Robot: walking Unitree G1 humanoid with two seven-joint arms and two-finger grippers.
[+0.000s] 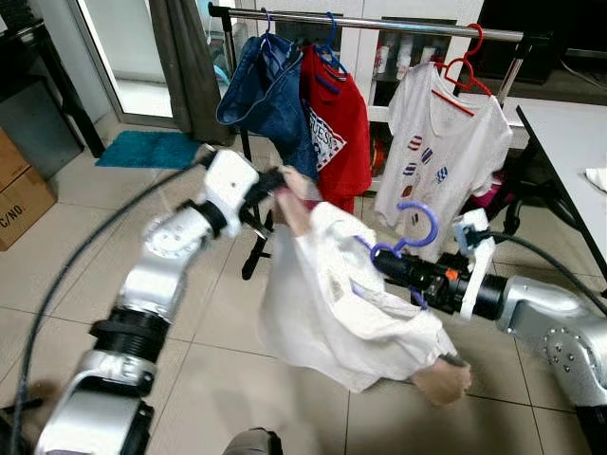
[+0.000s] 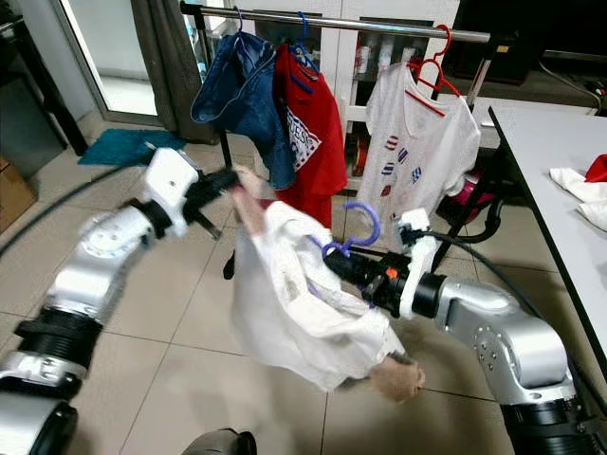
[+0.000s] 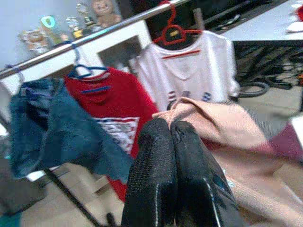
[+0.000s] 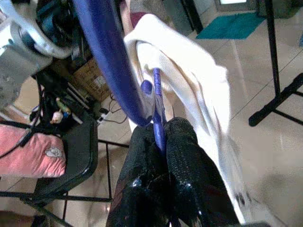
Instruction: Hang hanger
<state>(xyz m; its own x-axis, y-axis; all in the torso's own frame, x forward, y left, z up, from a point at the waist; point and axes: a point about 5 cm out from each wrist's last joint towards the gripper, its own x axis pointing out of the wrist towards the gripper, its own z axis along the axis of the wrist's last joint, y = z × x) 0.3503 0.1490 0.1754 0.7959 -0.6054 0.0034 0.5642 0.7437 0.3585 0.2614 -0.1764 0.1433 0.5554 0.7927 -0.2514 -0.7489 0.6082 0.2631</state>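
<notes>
A purple hanger (image 1: 417, 237) carries a white garment with pinkish cuffs (image 1: 332, 303), held in the air between my two arms in front of the clothes rack. My right gripper (image 1: 384, 263) is shut on the purple hanger (image 4: 156, 109) just below its hook. My left gripper (image 1: 280, 182) is shut on a pinkish edge of the garment (image 3: 208, 118) at its upper left. The metal rail (image 1: 398, 24) runs across the top, behind and above the hanger's hook.
On the rail hang a blue denim piece (image 1: 270, 95), a red T-shirt (image 1: 337, 128) and a white printed T-shirt on a red hanger (image 1: 441, 142). A white table (image 1: 569, 142) stands at the right. A teal mat (image 1: 152, 149) lies far left, cardboard boxes (image 1: 14, 190) beside it.
</notes>
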